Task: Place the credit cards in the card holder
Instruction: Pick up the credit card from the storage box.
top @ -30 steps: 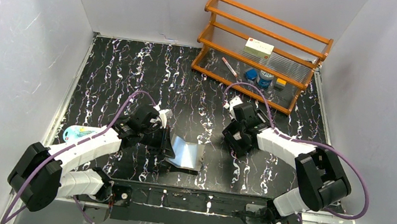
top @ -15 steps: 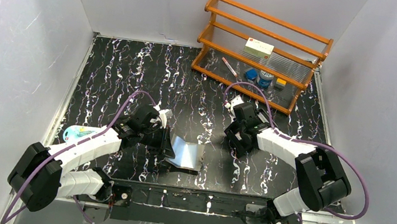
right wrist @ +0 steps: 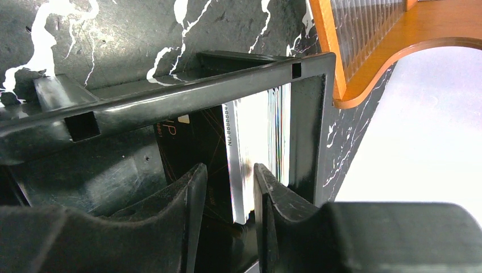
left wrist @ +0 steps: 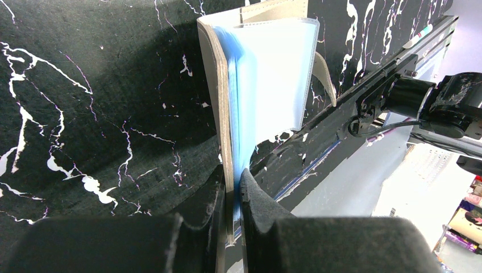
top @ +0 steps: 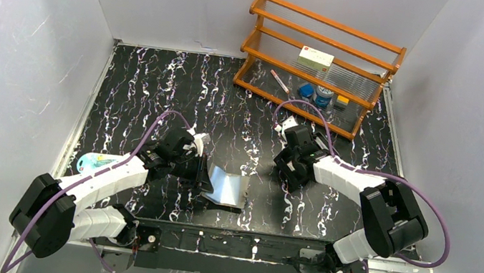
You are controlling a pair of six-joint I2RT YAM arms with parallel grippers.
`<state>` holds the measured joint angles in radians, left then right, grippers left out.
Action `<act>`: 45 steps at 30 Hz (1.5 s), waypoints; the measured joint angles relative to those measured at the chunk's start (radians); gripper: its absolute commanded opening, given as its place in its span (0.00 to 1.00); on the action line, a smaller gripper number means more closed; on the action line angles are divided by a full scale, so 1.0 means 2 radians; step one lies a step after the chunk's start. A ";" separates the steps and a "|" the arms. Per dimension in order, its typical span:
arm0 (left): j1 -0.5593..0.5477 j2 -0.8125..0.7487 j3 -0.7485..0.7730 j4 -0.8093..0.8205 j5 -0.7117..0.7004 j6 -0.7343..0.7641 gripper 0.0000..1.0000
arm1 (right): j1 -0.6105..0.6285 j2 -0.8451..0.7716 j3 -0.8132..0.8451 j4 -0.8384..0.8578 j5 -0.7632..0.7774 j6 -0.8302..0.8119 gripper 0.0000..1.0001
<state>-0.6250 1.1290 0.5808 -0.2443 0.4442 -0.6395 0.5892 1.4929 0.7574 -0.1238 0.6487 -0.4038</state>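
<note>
The card holder (left wrist: 273,74) is a grey fold-over wallet with bluish clear sleeves, standing open on edge near the table's front (top: 228,186). My left gripper (left wrist: 232,176) is shut on its grey cover and the first sleeves, at its left end (top: 201,168). The credit cards (right wrist: 253,131) stand on edge as a pale stack inside a black box-like tray (right wrist: 170,94); a dark card leans beside them. My right gripper (right wrist: 228,170) reaches down into the tray (top: 289,171), open. Only the left part of the stack sits between its fingers: the right finger is against it, the left finger stands apart.
A wooden rack (top: 319,61) at the back right holds a white box and small items; its orange foot (right wrist: 364,85) is just beyond the tray. A light-blue packet (top: 94,161) lies by the left arm. The black rail (top: 245,242) runs along the near edge.
The right gripper has shifted slightly over the tray and its jaws have narrowed a little. The left arm and the card holder have not moved.
</note>
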 measured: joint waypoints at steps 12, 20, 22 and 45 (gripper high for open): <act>0.000 0.000 0.000 0.000 -0.001 0.000 0.00 | 0.000 -0.001 0.006 0.000 0.002 -0.001 0.15; 0.000 0.000 0.000 0.000 -0.001 0.000 0.00 | 0.000 -0.001 0.013 -0.010 0.002 0.000 0.24; 0.000 0.000 0.000 0.000 -0.001 0.000 0.00 | 0.000 -0.001 0.017 -0.017 0.002 0.001 0.22; 0.000 0.002 0.004 -0.002 -0.001 0.001 0.00 | 0.000 -0.004 0.023 -0.028 0.000 -0.014 0.65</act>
<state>-0.6250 1.1332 0.5884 -0.2474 0.4419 -0.6384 0.5892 1.4857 0.8036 -0.1806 0.6487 -0.4309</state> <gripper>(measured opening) 0.076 0.622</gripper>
